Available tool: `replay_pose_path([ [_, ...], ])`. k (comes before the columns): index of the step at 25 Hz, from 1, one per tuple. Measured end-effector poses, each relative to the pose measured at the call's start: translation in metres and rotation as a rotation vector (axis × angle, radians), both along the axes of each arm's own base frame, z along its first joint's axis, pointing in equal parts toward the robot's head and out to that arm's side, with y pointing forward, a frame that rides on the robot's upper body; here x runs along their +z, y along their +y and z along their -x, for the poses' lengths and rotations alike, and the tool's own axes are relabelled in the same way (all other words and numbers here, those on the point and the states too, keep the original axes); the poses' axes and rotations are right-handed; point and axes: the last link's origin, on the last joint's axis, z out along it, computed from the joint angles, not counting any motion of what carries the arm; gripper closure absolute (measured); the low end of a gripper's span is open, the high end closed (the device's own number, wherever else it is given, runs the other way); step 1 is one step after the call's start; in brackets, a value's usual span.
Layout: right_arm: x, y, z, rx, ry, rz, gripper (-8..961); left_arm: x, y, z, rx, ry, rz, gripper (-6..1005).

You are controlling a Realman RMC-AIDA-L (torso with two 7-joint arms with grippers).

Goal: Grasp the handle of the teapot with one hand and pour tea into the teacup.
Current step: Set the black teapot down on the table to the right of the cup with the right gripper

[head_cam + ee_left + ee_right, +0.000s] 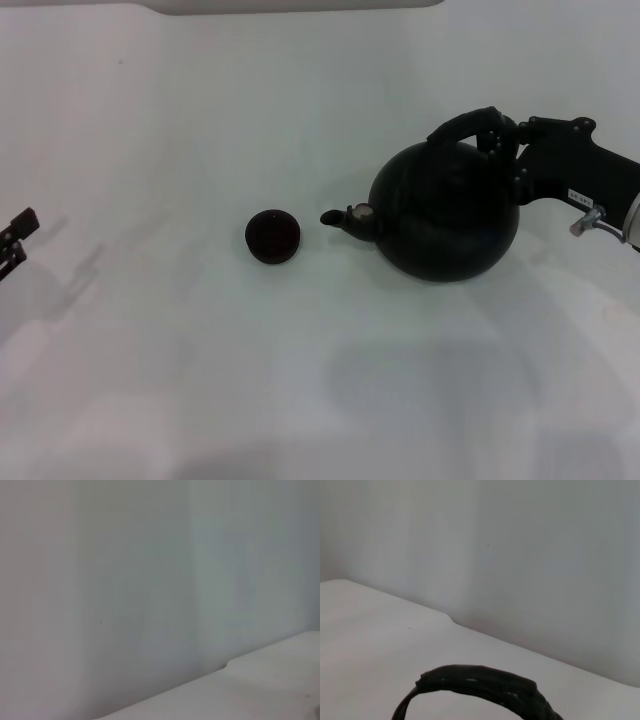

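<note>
The teapot [445, 215], a large round black-green pot, stands on the white table at the right. Its short silver-capped spout [345, 217] points left at the teacup [271, 236], a tiny dark round cup a short gap away. The thick black arched handle [460, 127] rises over the pot and also shows close up in the right wrist view [480, 682]. My right gripper [503, 140] reaches in from the right and is shut on the handle's right end. My left gripper [14, 238] is parked at the far left edge, well away from both objects.
The white table [200, 380] carries only the teapot and teacup. A pale wall and the table's back edge [452, 620] show in both wrist views.
</note>
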Motion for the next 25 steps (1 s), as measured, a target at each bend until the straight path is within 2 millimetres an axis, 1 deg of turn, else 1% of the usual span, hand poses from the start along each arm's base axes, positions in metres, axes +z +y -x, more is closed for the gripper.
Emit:
replay_pose_path([
  [8,0.001,-0.004,-0.003,-0.001,0.003,0.007,749,0.0,0.0,0.0,0.0,0.0,0.0,417],
  [13,0.003,-0.007,-0.003,0.014,0.015,0.013,604,0.0,0.001,0.0,-0.002,0.0,0.0,417],
  [18,0.011,-0.01,-0.006,0.028,0.058,0.017,514,0.0,0.001,-0.001,-0.003,0.001,0.0,417],
  [24,0.019,-0.018,-0.011,0.042,0.117,0.037,407,0.0,0.002,-0.001,-0.005,0.004,-0.001,417],
  [25,0.02,-0.02,-0.012,0.042,0.122,0.04,339,0.001,0.002,-0.001,-0.006,0.004,-0.001,417],
])
